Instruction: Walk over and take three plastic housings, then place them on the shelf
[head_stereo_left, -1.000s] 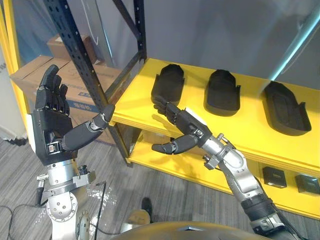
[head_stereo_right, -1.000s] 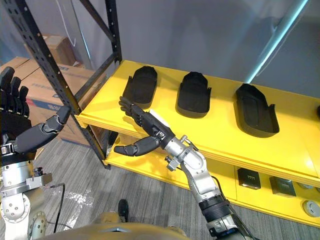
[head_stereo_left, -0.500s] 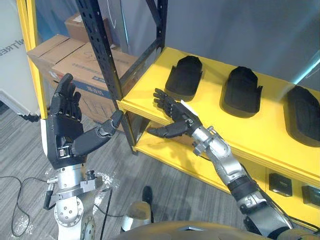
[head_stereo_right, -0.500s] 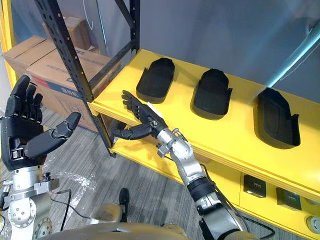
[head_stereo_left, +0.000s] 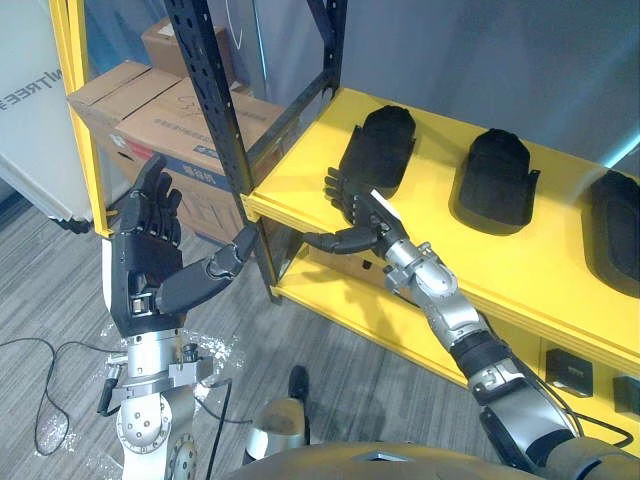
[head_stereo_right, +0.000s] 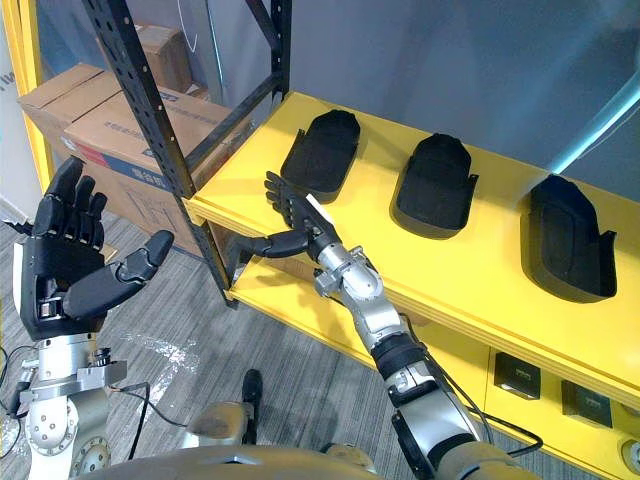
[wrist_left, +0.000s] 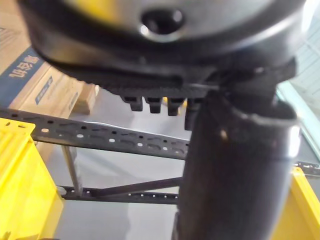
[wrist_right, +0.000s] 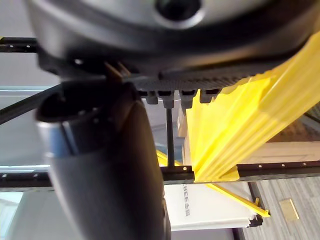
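Left eye view: three housings lying on the shelf, both hands empty

Three black plastic housings are sitting in a row on the yellow shelf (head_stereo_left: 300, 178). The leftmost housing (head_stereo_left: 378, 150), the middle housing (head_stereo_left: 495, 180) and the rightmost housing (head_stereo_left: 618, 225) are lying well apart from one another, and none is in a hand.

The right hand (head_stereo_left: 358, 208) is reaching over the shelf's front edge with its fingers straight and spread and its thumb pointing out sideways, grasping nothing. Its fingertips are hovering just beside the near end of the leftmost housing; whether they are touching it cannot be told.

The left hand (head_stereo_left: 142, 270) is hanging raised beside the black upright (head_stereo_left: 222, 130), fingers released and carrying nothing, and its own wrist view is showing the same straight fingers. Cardboard boxes (head_stereo_left: 150, 95) are standing behind the rack, and small black parts (head_stereo_left: 572, 372) are lying on the lower shelf (head_stereo_left: 350, 305).

Judging by the count, the taking is looking still to come — all three housings are resting on the shelf. What seems to be next is reaching in with the right hand and taking the leftmost housing.
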